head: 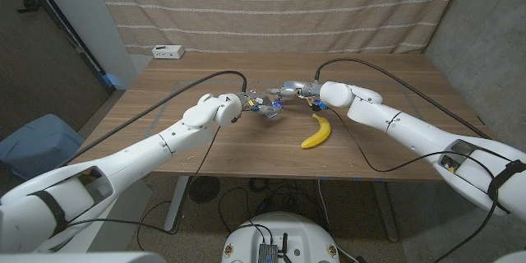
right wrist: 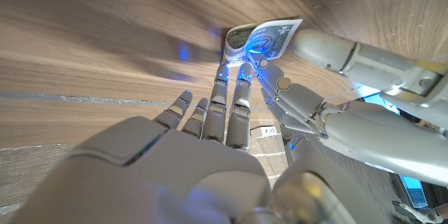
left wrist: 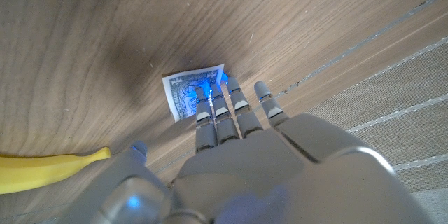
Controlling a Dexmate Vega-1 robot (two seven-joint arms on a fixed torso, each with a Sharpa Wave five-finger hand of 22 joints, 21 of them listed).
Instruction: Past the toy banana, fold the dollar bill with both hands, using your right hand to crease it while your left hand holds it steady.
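Observation:
A dollar bill (head: 269, 112) lies on the wooden table (head: 386, 74) beyond the yellow toy banana (head: 316, 131). My left hand (head: 245, 103) reaches in from its left side. In the left wrist view its straight fingertips (left wrist: 212, 96) press on the bill (left wrist: 185, 91), with the banana (left wrist: 49, 168) off to one side. My right hand (head: 292, 92) comes from the other side. Its fingertips (right wrist: 232, 77) touch the edge of the bill (right wrist: 264, 37), which looks short and partly raised. The left hand's fingers (right wrist: 336, 50) lie beside it. Neither hand grips the bill.
A small white box (head: 167, 51) stands at the table's far left edge, in front of a striped curtain. Black cables (head: 378, 70) run along both arms over the table. The banana lies just in front of my right forearm.

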